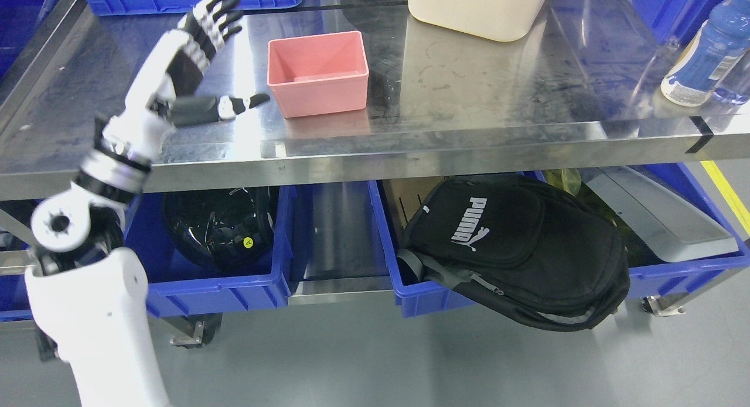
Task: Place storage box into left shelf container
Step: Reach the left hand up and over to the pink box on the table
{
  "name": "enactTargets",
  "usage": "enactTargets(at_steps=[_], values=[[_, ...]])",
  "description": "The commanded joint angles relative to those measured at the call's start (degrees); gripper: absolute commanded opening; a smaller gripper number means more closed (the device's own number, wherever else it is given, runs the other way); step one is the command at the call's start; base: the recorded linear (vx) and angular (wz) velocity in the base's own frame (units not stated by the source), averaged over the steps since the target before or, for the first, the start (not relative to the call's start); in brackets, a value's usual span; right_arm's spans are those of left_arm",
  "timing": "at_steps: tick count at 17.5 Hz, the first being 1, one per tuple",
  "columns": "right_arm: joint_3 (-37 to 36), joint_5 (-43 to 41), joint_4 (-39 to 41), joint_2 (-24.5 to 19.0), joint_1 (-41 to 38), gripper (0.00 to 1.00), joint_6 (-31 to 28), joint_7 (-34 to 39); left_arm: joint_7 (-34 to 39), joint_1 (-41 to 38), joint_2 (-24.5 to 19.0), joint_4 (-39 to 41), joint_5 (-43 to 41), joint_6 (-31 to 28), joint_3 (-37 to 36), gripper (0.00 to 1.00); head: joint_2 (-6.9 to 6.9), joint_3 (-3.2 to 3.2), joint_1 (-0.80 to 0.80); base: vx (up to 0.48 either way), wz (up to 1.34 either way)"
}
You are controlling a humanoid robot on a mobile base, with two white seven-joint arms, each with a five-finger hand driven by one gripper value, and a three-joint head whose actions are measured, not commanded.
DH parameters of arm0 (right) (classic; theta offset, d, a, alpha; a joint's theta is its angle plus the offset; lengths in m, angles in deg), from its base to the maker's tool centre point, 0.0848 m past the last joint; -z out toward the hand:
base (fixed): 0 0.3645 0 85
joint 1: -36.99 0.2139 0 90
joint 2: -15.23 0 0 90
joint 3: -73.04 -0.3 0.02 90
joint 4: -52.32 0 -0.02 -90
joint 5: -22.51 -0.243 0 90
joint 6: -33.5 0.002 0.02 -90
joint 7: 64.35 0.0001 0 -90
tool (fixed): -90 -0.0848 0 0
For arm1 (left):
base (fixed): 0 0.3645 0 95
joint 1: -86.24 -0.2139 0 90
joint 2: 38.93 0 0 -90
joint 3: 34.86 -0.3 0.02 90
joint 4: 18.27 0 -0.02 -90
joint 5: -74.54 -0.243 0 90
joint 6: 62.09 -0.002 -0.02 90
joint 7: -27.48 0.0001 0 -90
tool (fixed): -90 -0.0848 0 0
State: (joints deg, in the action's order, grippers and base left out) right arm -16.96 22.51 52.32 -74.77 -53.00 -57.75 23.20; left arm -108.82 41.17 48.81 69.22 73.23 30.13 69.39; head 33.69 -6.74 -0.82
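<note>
Under my fingers: the long stainless steel table top, scuffed and reflective, running well off to their right. Below it, lower shelf with blue plastic crates; the left blue crate sits down below my fingers and holds a black glossy helmet with a small yellow sticker. Further right, a second blue plastic crate with a black fabric Puma backpack slumped over its front edge, and a grey flat plastic panel lying beyond that. Behind my fingers, at the table's back edge, another blue plastic bin, only partly in frame. Far right of them, a cream plastic tub at the back, cut off by the frame. My left arm, white shell with silver wrist joint, comes up from the lower left. My left hand is raised over the table's left end, palm facing right, four fingers straight and lightly spread, thumb stuck out sideways to the right. Fully open, holding nothing. The pink rectangular plastic storage box sits upright and empty on the table just right of my thumb tip, close but with a small gap, not touching. Far right edge: a blue plastic bottle with a white label, leaning.
</note>
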Motion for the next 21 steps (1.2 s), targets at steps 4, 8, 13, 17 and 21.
enactTargets(at_steps=[4, 8, 13, 17, 21], values=[[-0.3, 0.1, 1.0, 1.0, -0.5, 1.00, 0.0, 0.0, -7.2, 13.2, -12.8, -14.4, -13.6, -1.3, -24.9, 0.98, 0.00, 0.00, 0.00, 0.000, 0.00], [-0.3, 0.1, 1.0, 1.0, -0.5, 1.00, 0.0, 0.0, -10.2, 15.2, -12.1, -21.2, -21.3, -1.3, -27.4, 0.96, 0.00, 0.00, 0.00, 0.000, 0.00], [-0.3, 0.1, 1.0, 1.0, -0.5, 1.00, 0.0, 0.0, -10.7, 19.0, -7.2, -27.4, -24.1, -1.3, -28.3, 0.93, 0.00, 0.00, 0.00, 0.000, 0.00], [-0.3, 0.1, 1.0, 1.0, -0.5, 1.00, 0.0, 0.0, -12.1, 19.8, -3.6, -31.3, -27.0, -1.4, -28.3, 0.85, 0.00, 0.00, 0.00, 0.000, 0.00], [-0.3, 0.1, 1.0, 1.0, -0.5, 1.00, 0.0, 0.0, -13.2, 22.0, -2.6, -35.5, -30.0, -1.2, -28.2, 0.77, 0.00, 0.00, 0.00, 0.000, 0.00]])
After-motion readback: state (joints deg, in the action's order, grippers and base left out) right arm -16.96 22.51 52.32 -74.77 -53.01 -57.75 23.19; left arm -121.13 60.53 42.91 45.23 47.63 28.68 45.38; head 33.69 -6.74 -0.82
